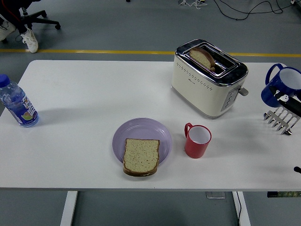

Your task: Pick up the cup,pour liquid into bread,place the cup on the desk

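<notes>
- Head view, starting at the far left: a water bottle (17, 104) stands near the table's (94, 89) left edge, well apart from everything else and not part of the job as far as I can tell.
- Moving in, there's a purple plate (141, 129) near the front edge with a slice of bread (140, 157) lying flat on its front half. That's the pour target, sitting out in the open so a cup can tip over it.
- Just right of the plate is a red mug (197, 141), upright, handle pointing left, nothing touching it.
- Behind that, a cream toaster (207, 77) with a slice of toast (202, 57) poking out of a slot.
- Far right edge is where the action is: the blue cup (281, 87) is up off the table, tilted a bit with its white inside showing, well away from the bread.
- The right hand (288, 106) is mostly cut off by the frame, but its dark fingers look clamped on the cup's side, which is why it hangs there. A metal rack stands on the table below.
- Left hand isn't visible at all.
- My guess: pouring's done or skipped, and setting the cup down is what's left.
</notes>
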Motion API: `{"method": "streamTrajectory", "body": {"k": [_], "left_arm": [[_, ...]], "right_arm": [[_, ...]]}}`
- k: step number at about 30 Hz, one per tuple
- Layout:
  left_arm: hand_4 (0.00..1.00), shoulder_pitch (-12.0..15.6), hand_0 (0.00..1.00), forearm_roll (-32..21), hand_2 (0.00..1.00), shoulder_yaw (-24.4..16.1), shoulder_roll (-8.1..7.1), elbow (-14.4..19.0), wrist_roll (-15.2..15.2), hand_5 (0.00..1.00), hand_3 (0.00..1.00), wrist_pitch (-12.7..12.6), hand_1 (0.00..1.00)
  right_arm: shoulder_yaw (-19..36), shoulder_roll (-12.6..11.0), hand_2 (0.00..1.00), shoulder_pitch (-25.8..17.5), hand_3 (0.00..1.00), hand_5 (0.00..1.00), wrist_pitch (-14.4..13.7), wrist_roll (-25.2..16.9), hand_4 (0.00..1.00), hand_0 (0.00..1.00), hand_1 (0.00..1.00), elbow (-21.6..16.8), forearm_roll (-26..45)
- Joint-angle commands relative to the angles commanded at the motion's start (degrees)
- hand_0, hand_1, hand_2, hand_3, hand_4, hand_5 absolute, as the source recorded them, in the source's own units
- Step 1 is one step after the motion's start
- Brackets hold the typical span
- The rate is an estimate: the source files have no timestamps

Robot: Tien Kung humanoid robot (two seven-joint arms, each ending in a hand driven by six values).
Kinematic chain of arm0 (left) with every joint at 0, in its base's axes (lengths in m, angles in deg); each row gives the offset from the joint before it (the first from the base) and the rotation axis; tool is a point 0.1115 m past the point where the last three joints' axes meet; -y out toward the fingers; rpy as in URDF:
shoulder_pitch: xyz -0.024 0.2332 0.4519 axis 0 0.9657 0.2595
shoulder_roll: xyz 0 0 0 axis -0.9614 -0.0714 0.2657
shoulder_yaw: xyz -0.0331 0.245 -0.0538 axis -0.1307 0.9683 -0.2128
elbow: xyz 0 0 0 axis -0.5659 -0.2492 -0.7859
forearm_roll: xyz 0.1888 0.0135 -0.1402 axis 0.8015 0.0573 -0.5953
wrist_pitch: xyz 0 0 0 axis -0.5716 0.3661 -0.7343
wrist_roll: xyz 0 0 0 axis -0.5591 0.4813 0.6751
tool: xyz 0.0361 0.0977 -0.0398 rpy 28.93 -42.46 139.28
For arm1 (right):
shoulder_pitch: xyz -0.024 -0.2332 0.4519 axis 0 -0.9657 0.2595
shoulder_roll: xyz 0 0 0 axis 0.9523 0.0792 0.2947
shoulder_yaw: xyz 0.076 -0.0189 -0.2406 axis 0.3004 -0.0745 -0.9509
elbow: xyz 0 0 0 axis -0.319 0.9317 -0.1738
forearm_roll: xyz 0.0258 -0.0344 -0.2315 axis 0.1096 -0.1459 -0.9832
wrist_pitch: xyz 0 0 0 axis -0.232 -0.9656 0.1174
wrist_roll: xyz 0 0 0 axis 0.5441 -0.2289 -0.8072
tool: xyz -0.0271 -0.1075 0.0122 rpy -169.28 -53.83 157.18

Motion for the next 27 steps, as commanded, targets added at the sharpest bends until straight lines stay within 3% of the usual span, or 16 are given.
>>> {"method": "streamTrajectory", "body": {"k": [4, 16, 27], "left_arm": [[0.376, -0.08, 0.625, -0.38, 0.612, 0.65, -0.08, 0.01, -0.03, 0.985, 0.558, 0.06, 0.569], [0.374, -0.23, 0.626, -0.43, 0.614, 0.95, -0.07, 0.00, -0.05, 0.985, 0.557, 0.09, 0.570], [0.374, -0.26, 0.626, -0.38, 0.616, 1.08, -0.11, 0.00, -0.05, 0.990, 0.557, 0.12, 0.573]], "right_arm": [[-0.48, 1.26, 0.302, -0.43, 0.388, 0.002, -2.38, -2.60, 0.768, 0.122, 0.073, 2.35, -1.36], [-0.82, 4.03, 0.298, -2.17, 0.387, 0.002, -2.55, -2.09, 0.789, 0.125, 0.073, 5.06, -4.07], [-3.16, 5.73, 0.297, -5.37, 0.385, 0.002, -4.98, -5.07, 0.786, 0.125, 0.072, 7.72, -7.26]]}}
